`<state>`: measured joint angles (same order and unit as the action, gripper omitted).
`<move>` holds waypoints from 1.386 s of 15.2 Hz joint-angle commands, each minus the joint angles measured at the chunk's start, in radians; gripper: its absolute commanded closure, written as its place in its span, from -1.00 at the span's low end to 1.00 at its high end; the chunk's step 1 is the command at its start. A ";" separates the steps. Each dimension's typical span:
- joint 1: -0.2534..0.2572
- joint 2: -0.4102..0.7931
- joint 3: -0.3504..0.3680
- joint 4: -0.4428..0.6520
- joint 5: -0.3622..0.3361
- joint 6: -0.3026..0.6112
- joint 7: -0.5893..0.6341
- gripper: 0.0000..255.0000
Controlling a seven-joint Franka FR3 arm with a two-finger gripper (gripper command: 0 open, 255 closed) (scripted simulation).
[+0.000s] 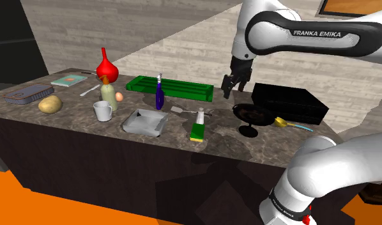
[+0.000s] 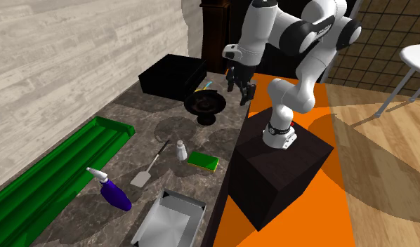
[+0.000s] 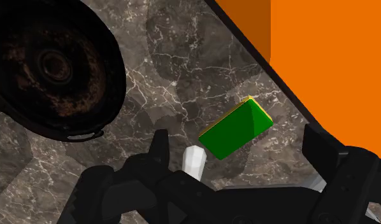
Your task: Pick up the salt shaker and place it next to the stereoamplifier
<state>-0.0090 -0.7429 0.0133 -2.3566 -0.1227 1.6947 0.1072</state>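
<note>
The pincer point(image 1: 236, 88) hangs in the air above the dark marble tabletop point(image 1: 75, 112). Its two black fingers stand wide apart and hold nothing. In the shoulder view it is above the gap between the long green tray point(image 1: 170, 87) and the black stereo amplifier point(image 1: 289, 102).

The salt shaker point(image 1: 200, 116), small and white with a grey cap, stands upright on the tabletop, well below the pincer and apart from it. It is just beside a green sponge with a yellow edge point(image 1: 197, 133); I cannot tell if the two touch. In the second exterior view the salt shaker point(image 2: 180, 149) is between the sponge point(image 2: 204, 161) and a grey spatula point(image 2: 147, 170). In the wrist view the shaker point(image 3: 194, 160) shows between the fingers, which do not touch it.

A black round dish on a foot point(image 1: 252, 115) stands between the shaker and the amplifier, near the amplifier's front. A blue spray bottle point(image 1: 159, 94) stands before the green tray, and a grey square tray point(image 1: 145, 123) lies near the shaker, on the shoulder view's left of it.
</note>
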 commanded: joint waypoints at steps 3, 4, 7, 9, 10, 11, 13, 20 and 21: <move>-0.002 0.026 -0.023 -0.039 -0.010 0.084 -0.021 -1.00; -0.004 0.041 -0.034 -0.056 -0.015 0.127 -0.032 -1.00; -0.007 0.099 -0.068 -0.097 -0.027 0.255 -0.064 -1.00; -0.009 0.147 -0.091 -0.116 -0.033 0.341 -0.086 -1.00; -0.009 0.174 -0.102 -0.122 -0.035 0.384 -0.097 -1.00; -0.009 0.202 -0.113 -0.127 -0.036 0.426 -0.109 -1.00; -0.008 0.262 -0.136 -0.132 -0.036 0.511 -0.133 -1.00; 0.011 0.512 -0.213 -0.091 0.011 0.783 -0.245 -1.00; 0.015 0.551 -0.223 -0.079 0.027 0.818 -0.267 -1.00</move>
<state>0.0032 -0.2247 -0.1984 -2.4429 -0.1081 2.4754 -0.1375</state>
